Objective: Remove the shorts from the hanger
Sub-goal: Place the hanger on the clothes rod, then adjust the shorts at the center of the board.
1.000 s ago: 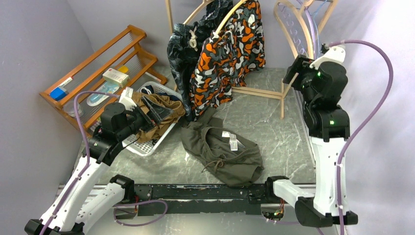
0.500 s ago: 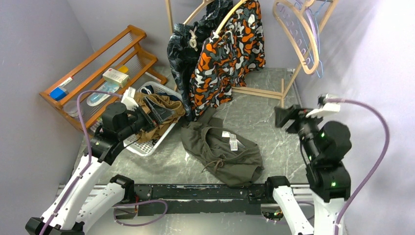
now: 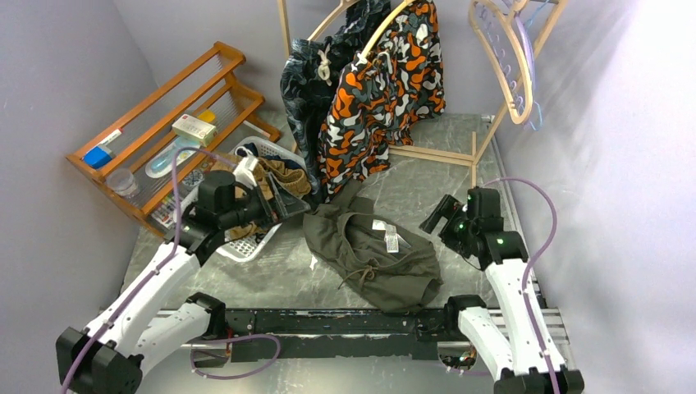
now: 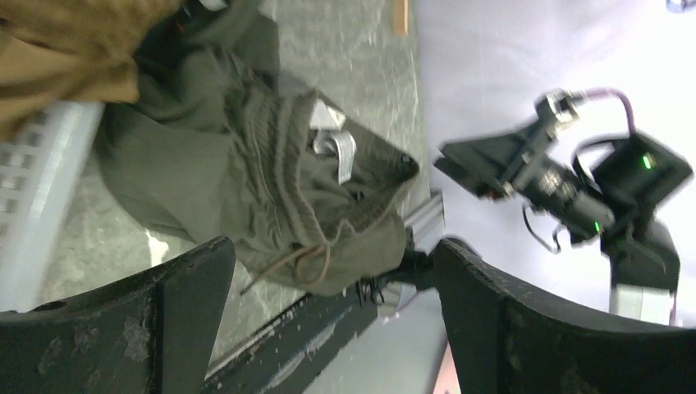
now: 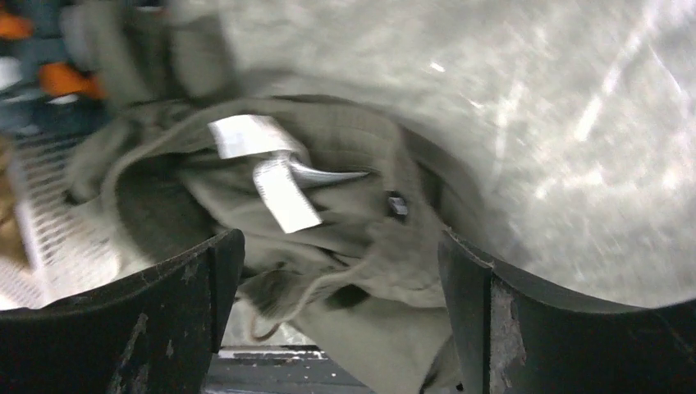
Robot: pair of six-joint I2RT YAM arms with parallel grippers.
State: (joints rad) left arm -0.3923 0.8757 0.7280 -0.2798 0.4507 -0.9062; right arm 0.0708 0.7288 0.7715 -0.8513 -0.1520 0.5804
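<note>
The olive-grey shorts (image 3: 373, 254) lie crumpled on the desk (image 3: 443, 176), off any hanger. They are near the front edge and between the two arms, with their white labels and drawstring facing up. The left fingers (image 4: 193, 304) stand wide apart and hold nothing. They hang over the right rim of the white basket (image 3: 240, 249) and are turned toward the olive-grey pair. The right fingers (image 5: 197, 295) are also spread wide and grip nothing (the wrist view is blurred, but the gap between them is plainly free). They hover low at the right side of the same shorts and point at them; as far as I can see, they do not touch the cloth.

In the basket lie the tan shorts (image 3: 283, 176), bunched up. At the back of the desk two pairs hang on wooden hangers. One is the camouflage shorts (image 3: 386, 86) in orange, black and white. Just left of them, and touching them, are the dark leaf-print shorts (image 3: 302, 90) with a white drawstring. Another wooden hanger (image 3: 502, 61) hangs at the far right. A wooden shelf (image 3: 164, 107) with small items stands against the left wall.
</note>
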